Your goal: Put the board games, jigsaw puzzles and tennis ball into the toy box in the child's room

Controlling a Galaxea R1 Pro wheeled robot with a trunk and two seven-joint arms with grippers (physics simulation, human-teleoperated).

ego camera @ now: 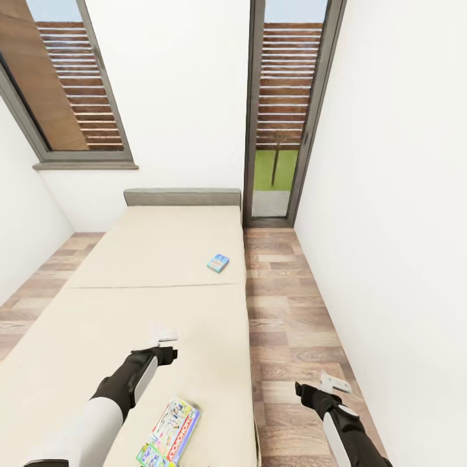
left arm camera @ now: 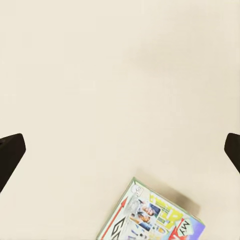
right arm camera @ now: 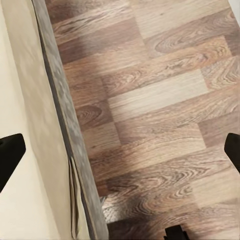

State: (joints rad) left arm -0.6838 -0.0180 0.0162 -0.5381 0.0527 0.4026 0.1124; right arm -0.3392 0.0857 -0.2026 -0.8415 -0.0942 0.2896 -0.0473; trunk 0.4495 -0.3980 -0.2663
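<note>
Hovering left pincer released over bed, beyond green-edged board game lying near foot edge. Small blue game sitting by bed's right edge. Right pincer released over floor. Judging boxes light, stiff, slick; pinching across narrow edges.

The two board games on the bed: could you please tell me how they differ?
The green-edged game box looks larger and lies near the robot, close to the left end effector; the small blue game box lies farther up the bed, toward the right edge. Both lie flat on the cover.
</note>
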